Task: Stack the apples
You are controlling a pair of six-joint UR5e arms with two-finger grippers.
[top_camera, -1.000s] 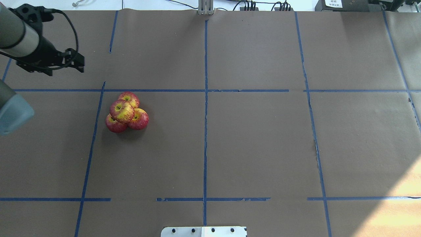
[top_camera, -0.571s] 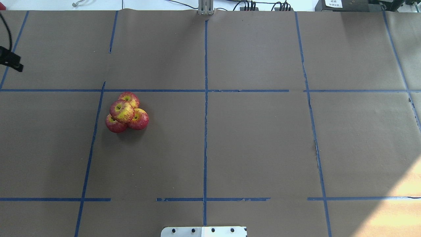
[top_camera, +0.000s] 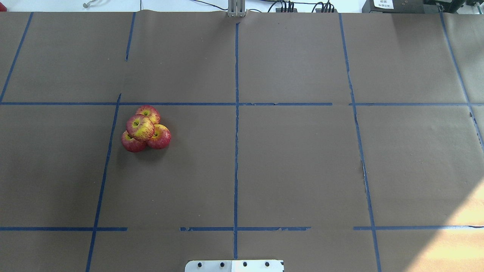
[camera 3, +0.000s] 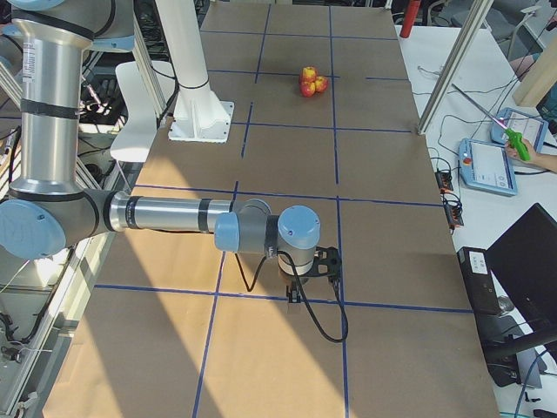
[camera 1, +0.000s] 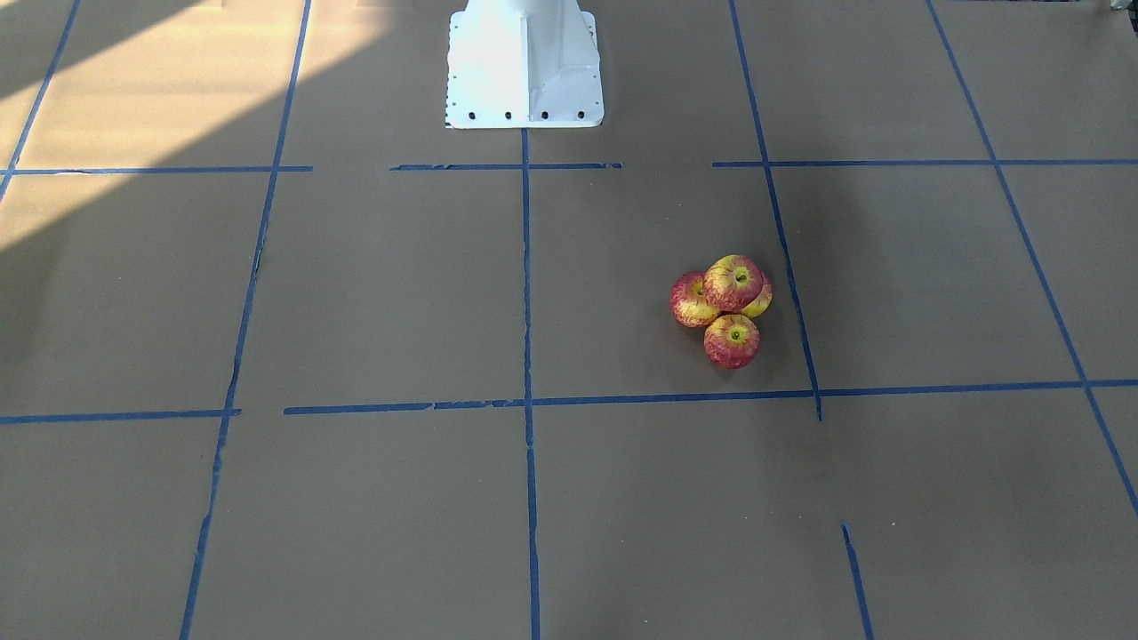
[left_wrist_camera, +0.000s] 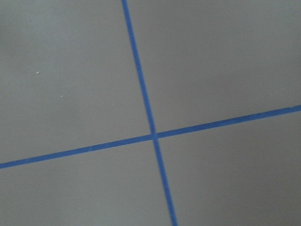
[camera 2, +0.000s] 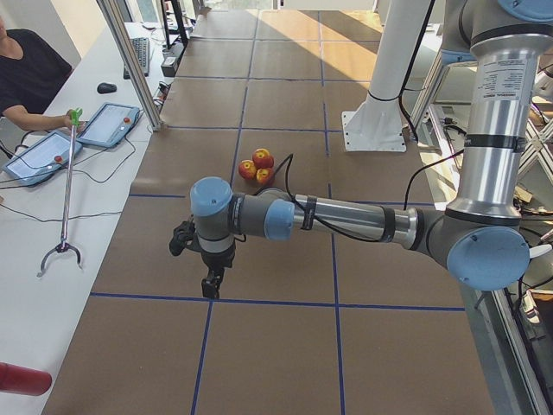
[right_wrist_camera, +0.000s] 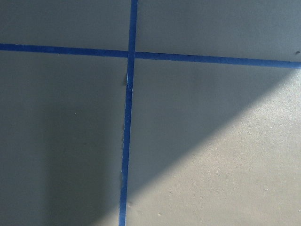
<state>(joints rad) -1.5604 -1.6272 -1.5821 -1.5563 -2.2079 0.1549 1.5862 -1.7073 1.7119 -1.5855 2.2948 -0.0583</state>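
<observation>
Four red-and-yellow apples form a small pile left of centre in the overhead view. The top apple (top_camera: 140, 127) rests on three apples (top_camera: 160, 137) that sit on the brown paper. The pile also shows in the front view (camera 1: 734, 282) and small in both side views (camera 2: 259, 164) (camera 3: 311, 80). My left gripper (camera 2: 209, 282) hangs over a tape crossing at the table's left end, far from the pile. My right gripper (camera 3: 294, 293) hangs over a tape crossing at the right end. Both show only in side views; I cannot tell whether they are open or shut.
Blue tape lines (top_camera: 236, 113) divide the brown paper into a grid. The white robot base (camera 1: 524, 62) stands at the table's near-robot edge. Side tables hold tablets (camera 2: 111, 123) and a grabber tool (camera 2: 67, 186), with an operator (camera 2: 26, 73) seated there.
My left arm has swung out of the overhead view past its left edge. The apple pile has not moved.
</observation>
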